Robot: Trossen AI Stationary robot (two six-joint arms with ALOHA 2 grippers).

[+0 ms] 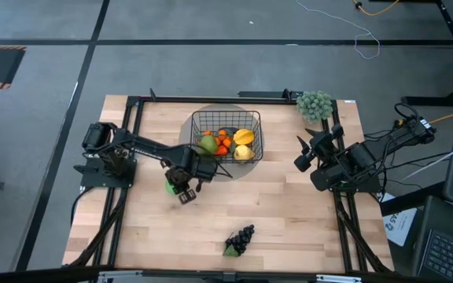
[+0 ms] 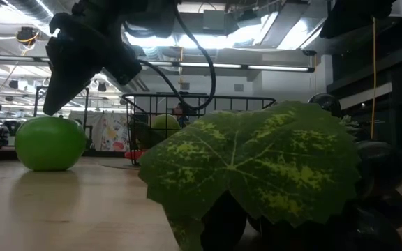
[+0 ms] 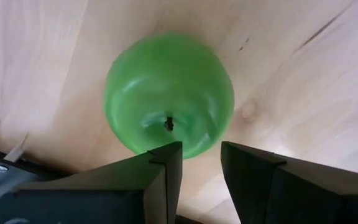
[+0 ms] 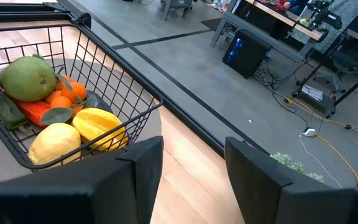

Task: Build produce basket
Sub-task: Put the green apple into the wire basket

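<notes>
Left gripper (image 3: 201, 155) hangs above the round green toy apple (image 3: 168, 101), fingers parted, nothing gripped.
We find the apple on bare wood just outside the black wire-mesh basket (image 1: 199, 126), evidently awaiting loading; right gripper (image 4: 188, 155) waits spread near the plant.

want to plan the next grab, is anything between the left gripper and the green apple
Nothing visible. The left gripper hangs open right above the green apple, bare table around it.
</notes>
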